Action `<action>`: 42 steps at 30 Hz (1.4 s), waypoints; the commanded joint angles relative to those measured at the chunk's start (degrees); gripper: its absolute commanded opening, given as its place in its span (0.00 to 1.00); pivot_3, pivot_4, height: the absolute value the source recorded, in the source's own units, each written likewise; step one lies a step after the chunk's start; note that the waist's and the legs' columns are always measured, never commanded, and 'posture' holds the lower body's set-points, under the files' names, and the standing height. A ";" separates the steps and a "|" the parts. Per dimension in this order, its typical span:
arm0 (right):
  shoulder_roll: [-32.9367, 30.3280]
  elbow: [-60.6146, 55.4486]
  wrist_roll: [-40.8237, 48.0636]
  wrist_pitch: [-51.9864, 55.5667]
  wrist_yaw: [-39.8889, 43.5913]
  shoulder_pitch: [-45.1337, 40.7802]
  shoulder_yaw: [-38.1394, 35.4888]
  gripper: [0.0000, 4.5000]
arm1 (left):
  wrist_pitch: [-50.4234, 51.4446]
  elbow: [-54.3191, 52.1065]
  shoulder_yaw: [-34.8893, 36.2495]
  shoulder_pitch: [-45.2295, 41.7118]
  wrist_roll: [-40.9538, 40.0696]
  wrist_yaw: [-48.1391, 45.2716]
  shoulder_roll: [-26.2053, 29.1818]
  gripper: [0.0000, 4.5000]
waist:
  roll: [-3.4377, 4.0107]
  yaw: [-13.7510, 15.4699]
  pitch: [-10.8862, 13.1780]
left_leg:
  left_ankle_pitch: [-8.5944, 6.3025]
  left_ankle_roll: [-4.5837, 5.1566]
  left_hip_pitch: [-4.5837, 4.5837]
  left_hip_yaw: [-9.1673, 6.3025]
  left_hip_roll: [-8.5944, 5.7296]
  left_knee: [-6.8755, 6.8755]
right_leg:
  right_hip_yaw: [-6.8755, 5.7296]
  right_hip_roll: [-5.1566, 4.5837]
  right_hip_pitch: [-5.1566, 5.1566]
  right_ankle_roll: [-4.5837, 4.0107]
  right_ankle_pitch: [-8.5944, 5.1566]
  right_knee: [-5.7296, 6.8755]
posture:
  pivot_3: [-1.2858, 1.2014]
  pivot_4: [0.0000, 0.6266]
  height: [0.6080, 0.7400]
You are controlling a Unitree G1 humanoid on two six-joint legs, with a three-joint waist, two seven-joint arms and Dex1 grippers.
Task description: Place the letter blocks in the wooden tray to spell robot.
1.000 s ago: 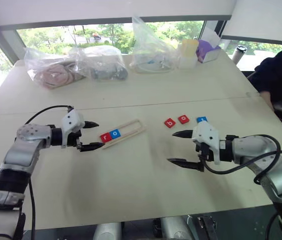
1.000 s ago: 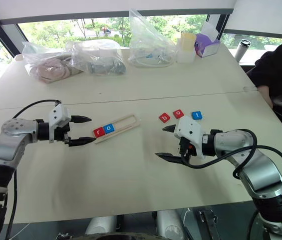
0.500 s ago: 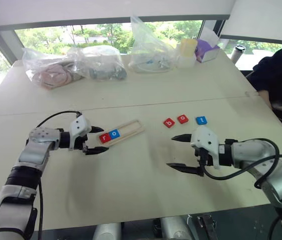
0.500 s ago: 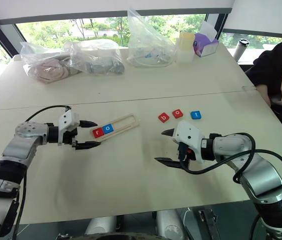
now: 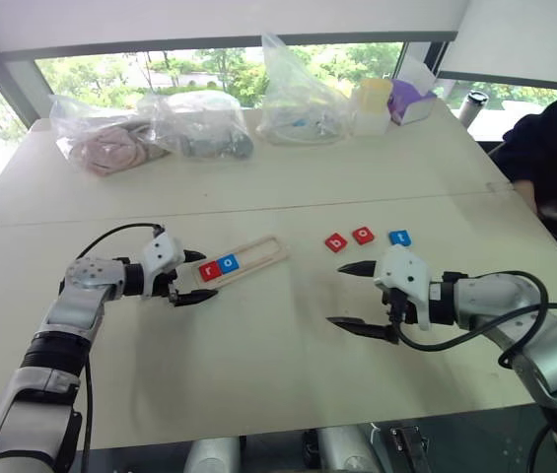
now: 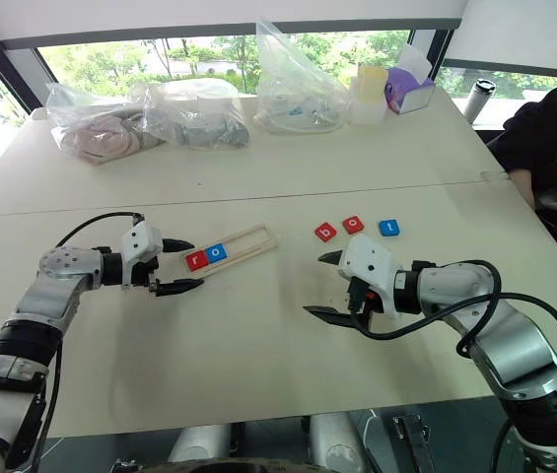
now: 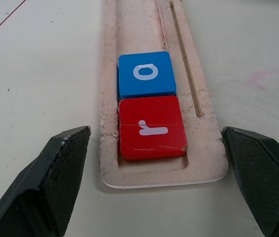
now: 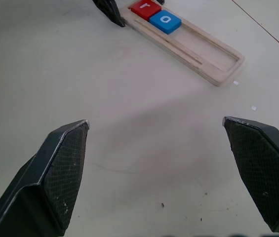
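L gripper [image 5: 193, 277]: mine, fingers spread wide, nothing in them. Tips sit either side of the near end of the tray, close to it but not touching as far as I can tell.
Wooden tray [image 5: 258, 251]: long pale holder lying at a slant on the table [image 5: 258, 365]. Thin rim, a narrow slot along one side. Stiff and light by my guess, so a bump could skid it.
r block [image 7: 151, 128]: red, in the tray's end slot nearest my L tips, flat and seated.
o block, blue [image 7: 146, 73]: next slot along, touching the r. Rest of tray bare, so three slots to fill.
b block [image 5: 335, 241]: red, loose on the table to the R of the tray, well apart from it. Next letter needed, I judge.
o block, red [image 5: 362, 235]: just beside the b, small gap between.
t block [image 5: 399, 237]: blue, last of the loose row, near the red o.
Handling: tiles are small, flat, hard, prob light and a bit slick on top. Pinch across two opposite edges from above, low, since there's little height to catch. No fragility worry. Drop in level or a corner may ride the rim.
R gripper [image 5: 359, 297]: mine, fingers wide apart, empty, above bare table on the near side of the b, short of the loose row.
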 commanded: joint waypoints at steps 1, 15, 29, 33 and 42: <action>0.02 -1.88 0.35 -0.30 -0.42 -0.90 -0.58 0.99 | 0.20 3.34 -1.68 1.06 3.05 -0.02 0.22 1.00 | 0.04 -0.02 -0.05 | 0.00 0.00 0.02 0.00 0.00 0.00 | 0.00 0.00 0.02 0.00 0.00 0.00 | 0.52 0.24 1.00; -0.02 -1.79 -0.14 -0.59 -1.57 -0.73 -0.44 1.00 | 2.34 -7.63 -4.32 3.88 1.06 -4.86 -0.60 0.69 | 0.16 -0.04 -0.15 | 0.00 0.00 0.02 0.01 0.00 -0.01 | 0.01 0.00 0.02 0.02 0.00 0.05 | 0.52 0.24 1.00; -0.27 -2.01 -0.88 -0.79 -2.19 -0.10 -1.30 1.00 | 9.60 -25.08 -11.36 6.04 1.45 -5.00 -3.13 0.69 | 0.13 -0.08 -0.13 | 0.00 0.01 -0.04 -0.02 -0.04 0.02 | 0.05 0.00 0.01 0.06 -0.01 0.00 | 0.52 0.24 1.00; -0.22 -2.08 -0.96 -0.86 -2.57 0.01 -1.30 1.00 | 8.84 -24.76 -11.88 6.34 3.80 -1.75 -3.86 0.69 | 0.13 0.03 -0.13 | 0.00 0.00 -0.04 -0.02 -0.04 0.04 | 0.05 0.00 0.01 0.05 -0.01 0.00 | 0.52 0.24 1.00; -0.10 -1.68 -1.38 -1.28 -2.88 -0.48 -0.70 1.00 | 11.57 -28.84 -12.42 9.35 4.34 0.82 -3.54 0.69 | 0.13 0.11 -0.13 | 0.00 0.00 -0.04 -0.01 -0.05 0.08 | 0.07 -0.02 0.03 0.04 -0.02 0.00 | 0.52 0.24 1.00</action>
